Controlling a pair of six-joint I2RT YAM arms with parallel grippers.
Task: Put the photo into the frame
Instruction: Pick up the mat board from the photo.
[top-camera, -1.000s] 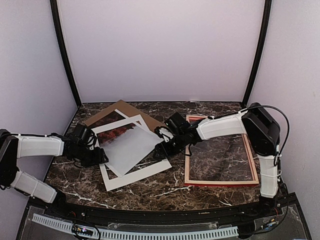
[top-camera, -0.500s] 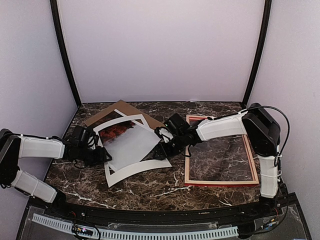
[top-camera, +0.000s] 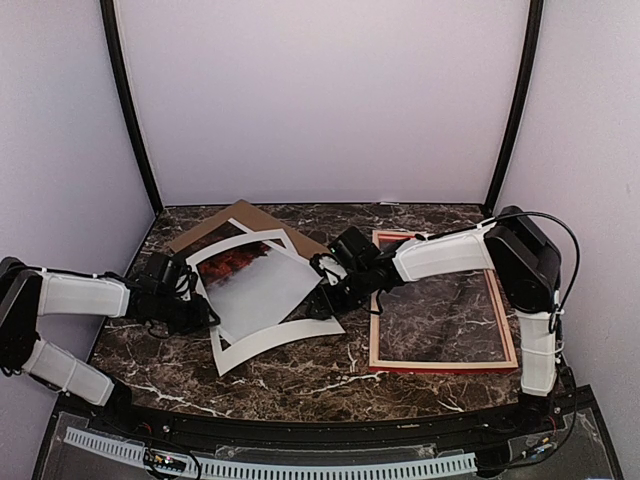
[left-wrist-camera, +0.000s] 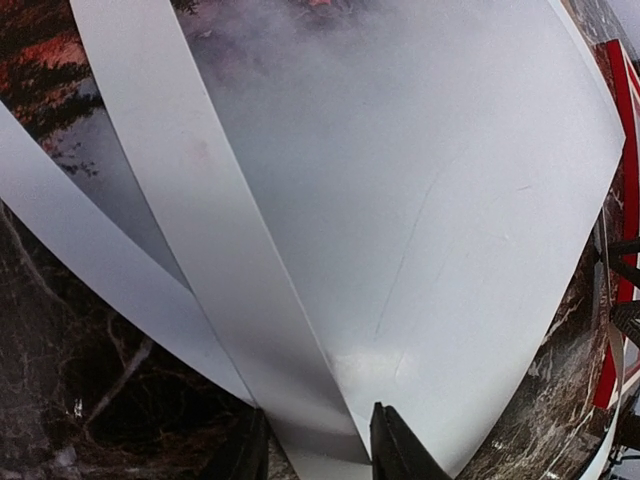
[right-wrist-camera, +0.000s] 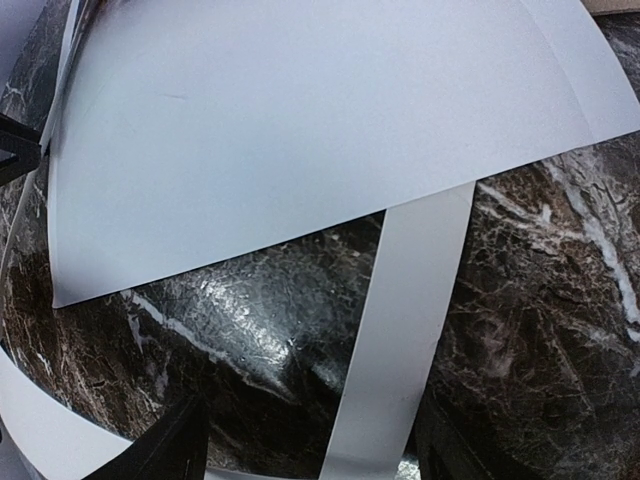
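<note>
left end effector (left-wrist-camera: 318, 455) part-open astride mat (left-wrist-camera: 185, 190)

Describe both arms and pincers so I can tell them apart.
Both match: the left arm and right arm have white shells with black joints. The left pincer and right pincer have black fingers. A black cable loops by the right shoulder.

Your left tool (top-camera: 207, 316) narrows its jaws and pushes inward. The mat (top-camera: 280, 336) now bows up off the desk (top-camera: 300, 385), and the photo (top-camera: 262, 290) shifts with it.
</note>
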